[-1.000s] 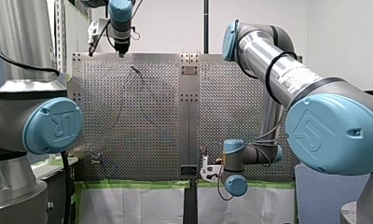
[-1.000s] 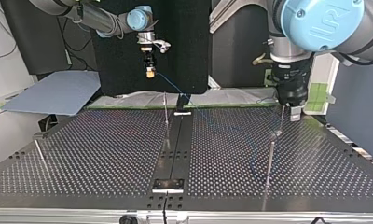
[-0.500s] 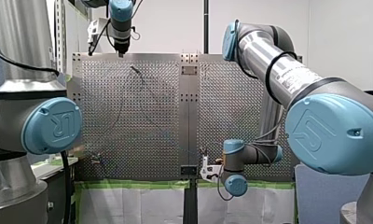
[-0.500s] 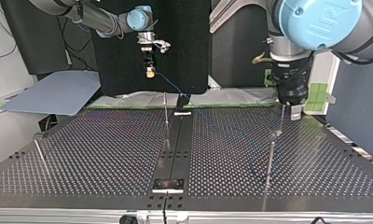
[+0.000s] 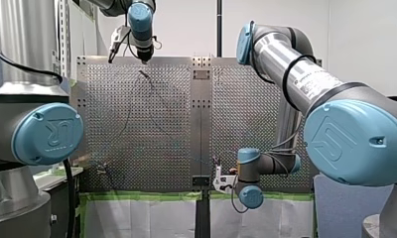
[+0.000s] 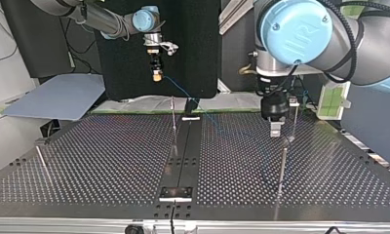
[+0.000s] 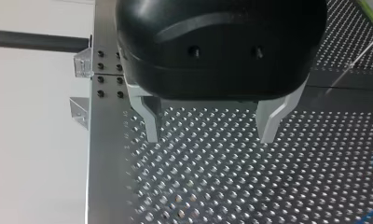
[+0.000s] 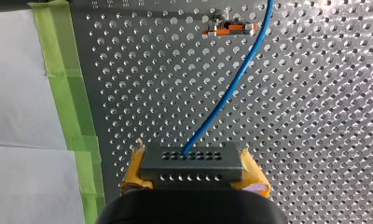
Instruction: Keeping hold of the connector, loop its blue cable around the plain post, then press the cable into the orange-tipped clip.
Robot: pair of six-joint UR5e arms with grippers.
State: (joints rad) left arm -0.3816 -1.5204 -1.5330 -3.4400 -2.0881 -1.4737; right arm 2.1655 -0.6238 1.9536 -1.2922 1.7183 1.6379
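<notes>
In the right wrist view my right gripper (image 8: pixel 192 157) is shut with its yellow pads on a dark grey connector (image 8: pixel 191 171). The blue cable (image 8: pixel 231 88) runs from it past the orange-tipped clip (image 8: pixel 229 29), close beside the clip. In the top view that gripper (image 6: pixel 157 75) hangs above the table's far edge, and the cable (image 6: pixel 181 90) drops onto the plate. My left gripper (image 7: pixel 209 138) stands open over the perforated plate, nothing between its fingers. In the top view it (image 6: pixel 276 130) hovers by a thin metal post (image 6: pixel 282 165).
More thin posts stand at the top view's middle (image 6: pixel 173 119), right (image 6: pixel 294 122) and left (image 6: pixel 41 158). Green tape (image 8: pixel 65 93) lines the plate's edge beside white sheeting. A dark seam plate (image 6: pixel 183 151) runs down the table's middle.
My left arm has swung toward the top view's left, bringing its gripper further over the plate near the post. My right gripper and the connector have stayed put.
</notes>
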